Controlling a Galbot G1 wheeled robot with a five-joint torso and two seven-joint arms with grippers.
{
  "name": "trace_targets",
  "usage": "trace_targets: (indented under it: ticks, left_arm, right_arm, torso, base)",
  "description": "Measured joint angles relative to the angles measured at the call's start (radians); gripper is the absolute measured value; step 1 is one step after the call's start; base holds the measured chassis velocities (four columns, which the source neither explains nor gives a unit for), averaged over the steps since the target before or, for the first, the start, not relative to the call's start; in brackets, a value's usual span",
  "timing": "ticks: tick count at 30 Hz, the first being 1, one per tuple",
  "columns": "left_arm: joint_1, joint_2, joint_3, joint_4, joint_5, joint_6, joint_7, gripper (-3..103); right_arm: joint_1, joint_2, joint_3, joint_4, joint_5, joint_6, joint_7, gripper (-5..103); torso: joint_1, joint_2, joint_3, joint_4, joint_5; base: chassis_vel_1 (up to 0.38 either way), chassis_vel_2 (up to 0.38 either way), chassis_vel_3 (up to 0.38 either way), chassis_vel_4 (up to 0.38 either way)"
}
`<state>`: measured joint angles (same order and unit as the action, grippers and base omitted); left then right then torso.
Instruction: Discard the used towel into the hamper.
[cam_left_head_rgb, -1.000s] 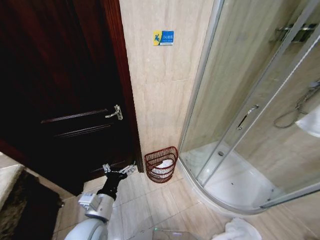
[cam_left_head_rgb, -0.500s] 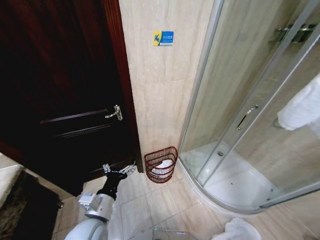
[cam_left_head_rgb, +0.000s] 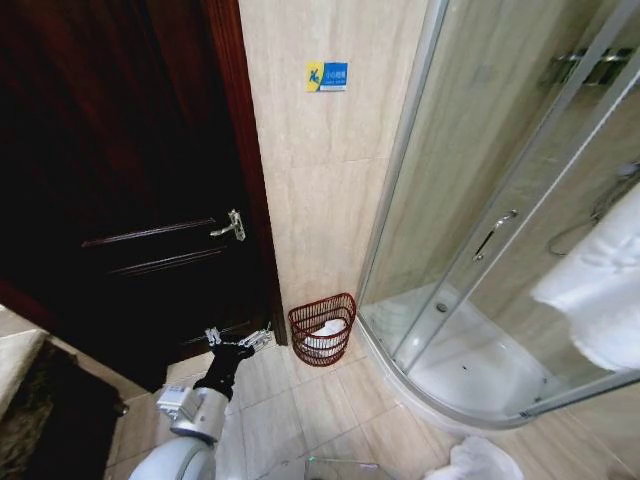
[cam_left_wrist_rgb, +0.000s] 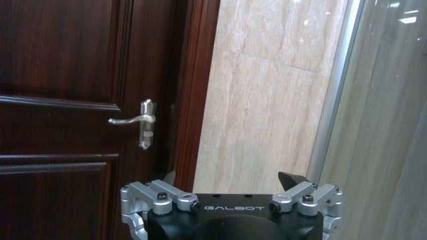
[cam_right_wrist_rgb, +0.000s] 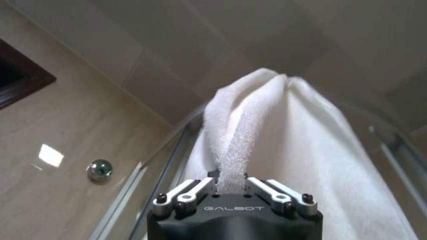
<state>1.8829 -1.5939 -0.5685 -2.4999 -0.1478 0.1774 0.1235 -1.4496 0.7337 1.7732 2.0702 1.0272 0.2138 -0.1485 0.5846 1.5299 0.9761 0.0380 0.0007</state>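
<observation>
the step in hand looks like the carry: the right gripper (cam_right_wrist_rgb: 232, 186) is clamped on a fold of the white towel (cam_right_wrist_rgb: 280, 150), which hangs in the head view as a pale mass at the far right (cam_left_head_rgb: 600, 300) in front of the shower glass (cam_left_head_rgb: 470, 200). the hamper (cam_left_head_rgb: 322, 329) sits on the floor against the tiled wall, between the dark door (cam_left_head_rgb: 120, 200) and the shower, with something white already inside. next, i judge, the towel must travel left and down to above the hamper's rim before release. the left gripper (cam_left_head_rgb: 240, 340) hangs low near the door, fingers spread and empty. compared with half a second ago, the towel sits lower and looks larger at the right edge.
</observation>
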Motion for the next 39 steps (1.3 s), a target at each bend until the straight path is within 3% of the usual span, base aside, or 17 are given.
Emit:
trace_targets:
  ticks: [6,9,13,17,20,29,34,39]
  left_arm:
    - [0.000,0.000,0.000,0.000,0.000,0.000,0.000,100]
    - [0.000,0.000,0.000,0.000,0.000,0.000,0.000,100]
    - [0.000,0.000,0.000,0.000,0.000,0.000,0.000,100]
    - [0.000,0.000,0.000,0.000,0.000,0.000,0.000,100]
    - [0.000,0.000,0.000,0.000,0.000,0.000,0.000,100]
    - [0.000,0.000,0.000,0.000,0.000,0.000,0.000,100]
    - [0.000,0.000,0.000,0.000,0.000,0.000,0.000,100]
    - [0.000,0.000,0.000,0.000,0.000,0.000,0.000,100]
  right_arm:
    - [-0.013,0.059,-0.015,0.026,-0.004,0.042,0.010,8]
    - [-0.053,0.142,-0.045,0.097,-0.014,0.084,0.013,8]
    - [-0.080,0.196,-0.068,0.152,-0.031,0.132,0.006,8]
    - [-0.077,0.295,-0.127,0.189,-0.141,0.235,-0.019,8]
    - [-0.078,0.327,-0.140,0.178,-0.193,0.258,-0.021,8]
    - [-0.110,0.280,-0.078,0.102,-0.240,0.299,0.024,8]
    - [-0.183,0.258,-0.117,0.035,-0.356,0.351,0.116,8]
    - [-0.190,0.248,-0.190,0.058,-0.486,0.344,0.209,8]
  torso:
    - [0.000,0.000,0.000,0.0006,-0.0015]
    - [0.000,0.000,0.000,0.0004,0.0000]
    - [0.000,0.000,0.000,0.0000,-0.0005]
    - [0.000,0.000,0.000,0.0003,-0.0009]
    - [0.000,0.000,0.000,0.0002,0.0001]
    - [0.000,0.000,0.000,0.0004,-0.0009]
    - [0.000,0.000,0.000,0.0000,-0.0006]
    - [0.000,0.000,0.000,0.0004,-0.0006]
  base:
    - [0.000,0.000,0.000,0.000]
    - [0.000,0.000,0.000,0.000]
    - [0.000,0.000,0.000,0.000]
    - [0.000,0.000,0.000,0.000]
    - [0.000,0.000,0.000,0.000]
    - [0.000,0.000,0.000,0.000]
    - [0.000,0.000,0.000,0.000]
    - [0.000,0.000,0.000,0.000]
